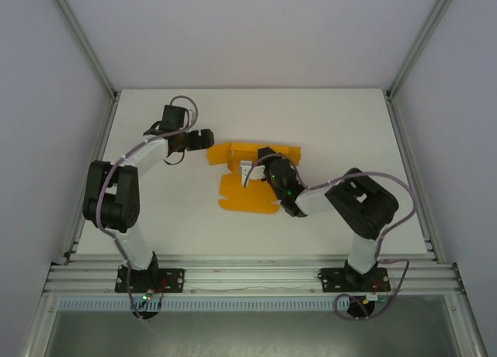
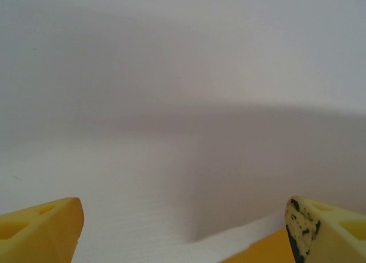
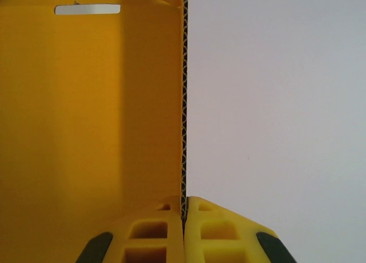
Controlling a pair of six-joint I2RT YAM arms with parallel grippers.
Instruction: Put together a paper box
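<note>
Paper box [image 1: 242, 194] sits mid-table, partly folded: the near part lies flat, the far walls are raised. Right gripper [image 3: 184, 210] pinches one upright wall edge-on, fingers pressed onto both faces of the corrugated edge. Slot [image 3: 87, 9] shows near the top of that wall.

Left gripper [image 1: 205, 138] hovers just off the box's far-left corner, fingers spread, nothing between them. Its wrist view catches only an orange corner low between the fingers, over the bare table [image 1: 155, 217].

Risks as I see them:
- The right grip is a thin bite at the wall's rim. Any sideways pull likely creases the card off its fold line or tears it.
- If the left closes where it is, it grabs air, or nudges the corner and skews the sheet against the right's hold.
- The flat part isn't pinned, so pushing a flap could slide the whole box instead of folding it.
- Let the wall go early and it probably springs back down.
- I can't tell the tab-to-slot alignment from here.
</note>
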